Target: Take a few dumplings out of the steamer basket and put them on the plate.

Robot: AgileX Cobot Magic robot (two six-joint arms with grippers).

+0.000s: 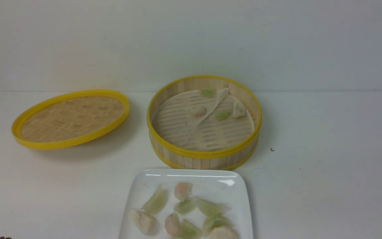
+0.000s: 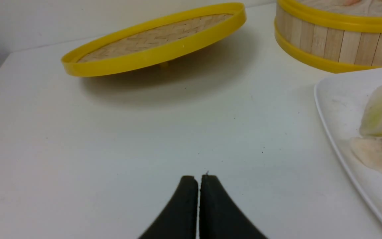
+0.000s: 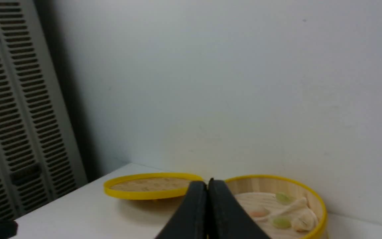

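Front view: steamer basket [image 1: 204, 146] sits mid-table, uncovered, paper liner partly folded over. 4 dumplings [image 1: 222, 115] remain inside, toward the far wall: 2 green, 1 pinkish, 1 whitish. Plate [image 1: 138, 196] lies just in front of the basket, nearest the robot, cut by the lower frame edge. It carries a cluster of green, pinkish and whitish dumplings; exact count unclear. Woven lid [image 1: 70, 118] rests tilted to the left of the basket, apart from it. Neither arm visible here.

Left wrist view: left gripper [image 2: 198, 179] low over bare table [image 2: 111, 149], jaws pressed together, nothing between them. Plate edge, lid and basket wall in sight beyond it.

Right wrist view: right gripper [image 3: 207, 184] raised, jaws closed, empty. Basket and lid lie beyond it; louvred panel [image 3: 12, 116] to one side.
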